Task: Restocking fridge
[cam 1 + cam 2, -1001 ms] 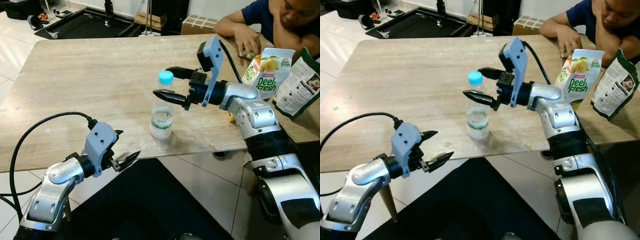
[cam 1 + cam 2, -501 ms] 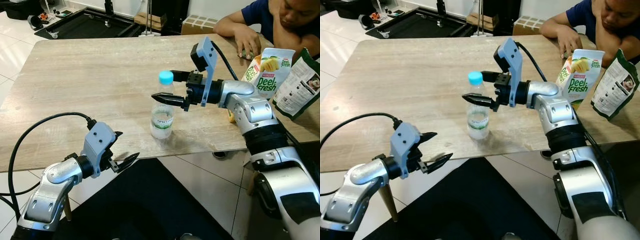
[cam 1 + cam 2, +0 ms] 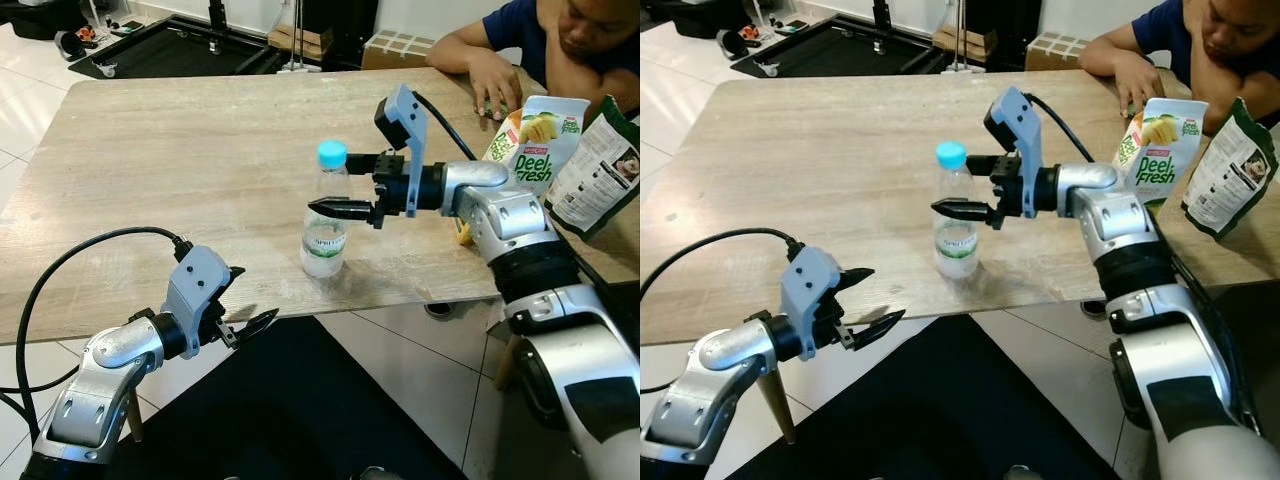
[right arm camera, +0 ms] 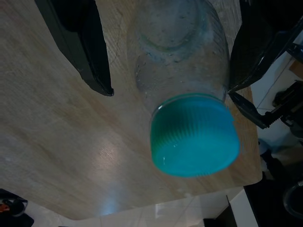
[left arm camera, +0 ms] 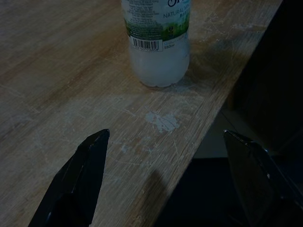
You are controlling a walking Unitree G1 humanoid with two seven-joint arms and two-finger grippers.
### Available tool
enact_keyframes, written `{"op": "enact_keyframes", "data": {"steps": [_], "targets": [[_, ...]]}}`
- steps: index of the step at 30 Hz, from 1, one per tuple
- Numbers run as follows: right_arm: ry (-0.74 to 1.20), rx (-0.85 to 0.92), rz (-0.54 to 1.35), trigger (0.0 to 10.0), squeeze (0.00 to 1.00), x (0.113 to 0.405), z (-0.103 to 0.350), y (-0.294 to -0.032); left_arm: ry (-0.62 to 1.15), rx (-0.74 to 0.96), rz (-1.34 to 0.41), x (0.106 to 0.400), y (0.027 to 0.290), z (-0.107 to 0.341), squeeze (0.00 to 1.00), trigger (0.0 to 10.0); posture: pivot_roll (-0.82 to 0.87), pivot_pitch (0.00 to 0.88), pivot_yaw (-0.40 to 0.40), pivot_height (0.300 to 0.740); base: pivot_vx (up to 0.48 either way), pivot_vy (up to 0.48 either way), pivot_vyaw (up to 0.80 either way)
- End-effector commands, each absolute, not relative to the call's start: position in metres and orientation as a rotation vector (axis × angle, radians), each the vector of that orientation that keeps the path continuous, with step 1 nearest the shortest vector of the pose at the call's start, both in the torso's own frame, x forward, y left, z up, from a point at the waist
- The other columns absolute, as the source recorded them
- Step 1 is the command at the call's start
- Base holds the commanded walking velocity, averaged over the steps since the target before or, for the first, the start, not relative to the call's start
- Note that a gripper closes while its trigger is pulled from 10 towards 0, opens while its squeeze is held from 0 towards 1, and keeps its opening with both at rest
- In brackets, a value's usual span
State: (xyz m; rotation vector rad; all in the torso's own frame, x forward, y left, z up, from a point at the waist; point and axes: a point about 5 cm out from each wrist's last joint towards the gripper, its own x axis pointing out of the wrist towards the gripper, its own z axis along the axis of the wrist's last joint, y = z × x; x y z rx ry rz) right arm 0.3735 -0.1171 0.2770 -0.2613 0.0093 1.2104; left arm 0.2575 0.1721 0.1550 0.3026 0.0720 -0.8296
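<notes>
1. A clear water bottle point(image 3: 325, 218) with a teal cap point(image 3: 332, 153) stands upright on a light wooden table point(image 3: 180, 160), close to the table's near edge.

2. The right gripper point(image 3: 352, 186) reaches in from the bottle's 3 o'clock side, at the height of the bottle's shoulder. Its two black fingers are spread wide, one on each side of the bottle, one finger point(image 3: 340, 209) in front of the bottle and the other behind it near the neck. In the right wrist view the fingers point(image 4: 80, 42) flank the bottle with a gap on the left side only, so the gripper holds nothing.

3. The left gripper point(image 3: 245, 298) hovers above the table's near edge, at about 7 o'clock from the bottle and well apart from it. Its fingers are parted and nothing lies between them. The left wrist view looks over the table edge at the bottle's base and label point(image 5: 158, 23).

4. At the table's far right corner, about 2 o'clock from the bottle, stand a green and white juice carton point(image 3: 530, 145) and a pouch with a dark green back point(image 3: 600, 170).

5. A person in a blue shirt point(image 3: 520, 25) leans on the far right corner of the table, with one hand point(image 3: 495, 80) resting on the tabletop just behind the carton and the pouch.
</notes>
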Motion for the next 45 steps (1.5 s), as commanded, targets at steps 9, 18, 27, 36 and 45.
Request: {"op": "enact_keyframes", "data": {"steps": [9,18,27,36,45], "targets": [[0.03,-0.308,1.195,10.0,0.0,0.378,0.28,-0.12,0.124,0.311,-0.85,0.254,0.175,0.15,0.0,10.0,-0.08,0.122,-0.001,0.74,0.0,0.0,0.0],[0.024,-0.263,1.197,0.0,0.0,0.38,0.282,-0.119,0.128,0.306,-0.854,0.253,0.175,0.149,0.0,10.0,-0.08,0.122,-0.003,0.74,0.0,0.0,0.0],[0.027,-0.235,1.225,0.0,0.0,0.379,0.282,-0.12,0.132,0.299,-0.867,0.252,0.172,0.149,0.0,10.0,-0.08,0.122,-0.001,0.74,0.0,0.0,0.0],[0.008,-0.215,1.229,0.0,0.0,0.378,0.285,-0.125,0.134,0.302,-0.872,0.254,0.171,0.149,0.0,10.0,-0.08,0.119,-0.002,0.74,0.0,0.0,0.0],[-0.14,-0.045,1.393,10.0,0.0,0.357,0.301,-0.149,0.119,0.264,-0.91,0.25,0.166,0.15,0.0,10.0,-0.09,0.121,0.0,0.74,0.0,0.0,0.0]]}}
